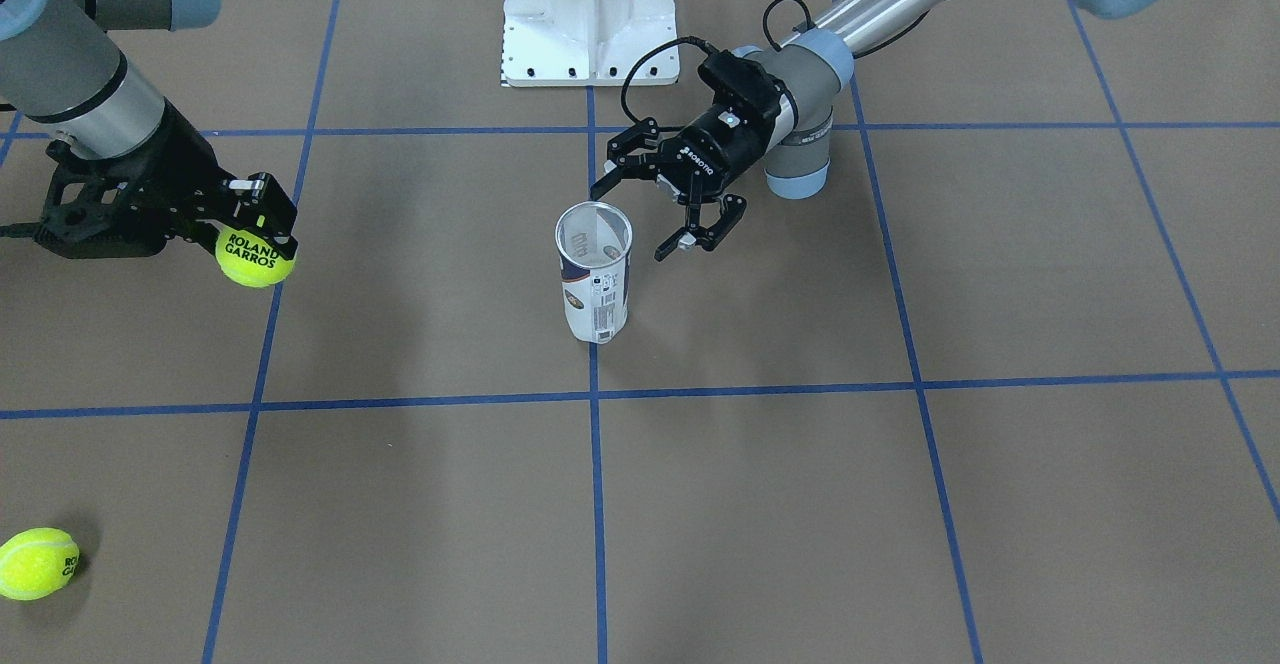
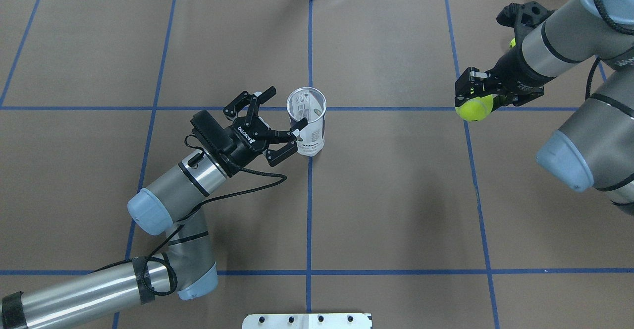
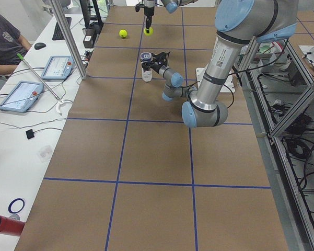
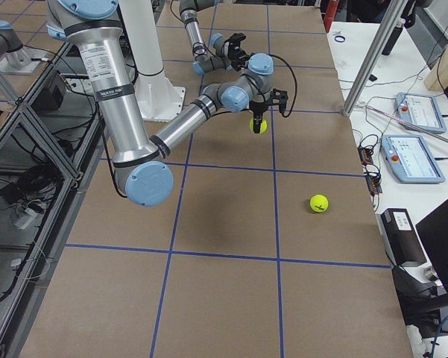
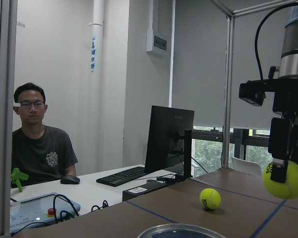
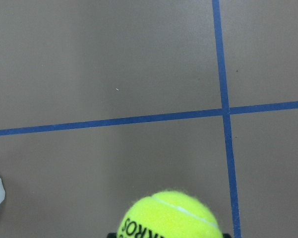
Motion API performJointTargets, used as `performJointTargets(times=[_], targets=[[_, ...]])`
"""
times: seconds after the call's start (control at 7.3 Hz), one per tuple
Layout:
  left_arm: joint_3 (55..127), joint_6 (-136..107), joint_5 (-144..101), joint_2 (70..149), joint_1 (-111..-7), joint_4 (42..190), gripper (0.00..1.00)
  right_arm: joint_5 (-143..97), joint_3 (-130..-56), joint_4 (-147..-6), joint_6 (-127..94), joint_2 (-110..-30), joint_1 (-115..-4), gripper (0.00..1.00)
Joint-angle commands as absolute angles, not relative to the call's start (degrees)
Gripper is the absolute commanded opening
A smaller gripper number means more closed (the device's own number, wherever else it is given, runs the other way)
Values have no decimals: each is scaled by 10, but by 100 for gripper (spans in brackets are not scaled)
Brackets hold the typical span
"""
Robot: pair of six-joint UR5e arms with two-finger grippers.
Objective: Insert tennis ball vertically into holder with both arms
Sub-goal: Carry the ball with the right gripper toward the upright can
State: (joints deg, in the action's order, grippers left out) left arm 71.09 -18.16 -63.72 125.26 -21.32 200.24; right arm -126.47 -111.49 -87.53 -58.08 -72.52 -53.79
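Here, right tool (image 1: 264,232) around ball (image 1: 250,262), holder (image 1: 594,279) upright.

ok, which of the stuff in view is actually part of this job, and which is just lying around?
In the job:
- holder, upright, top open
- tennis ball, held in the right gripper
- left gripper, open beside the holder

Lying about:
- second tennis ball, loose and untouched
- white robot base
- teach pendants, off to the side
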Motion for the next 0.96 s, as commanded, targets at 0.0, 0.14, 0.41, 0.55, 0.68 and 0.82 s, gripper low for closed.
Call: performJointTargets(times=[0.0, 0.14, 0.41, 0.55, 0.68, 0.82], targets=[[714, -185, -638, 1257, -213, 2003, 99, -1265, -1114, -875, -581, -725, -538, 0], [714, -185, -638, 1258, -213, 2003, 99, -1265, -1115, -875, -581, -725, -538, 0], [707, -184, -638, 1251, -213, 2002, 99, -1265, -1114, -875, -581, -726, -538, 0], [706, -184, -638, 1251, -212, 2001, 99, -1265, -1114, -875, -581, -726, -538, 0], [708, -185, -638, 1257, -212, 2001, 99, -1265, -1114, -875, -581, -726, -538, 0], [711, -185, -638, 1258, -212, 2001, 99, -1265, -1114, -875, -581, -726, -538, 0]])
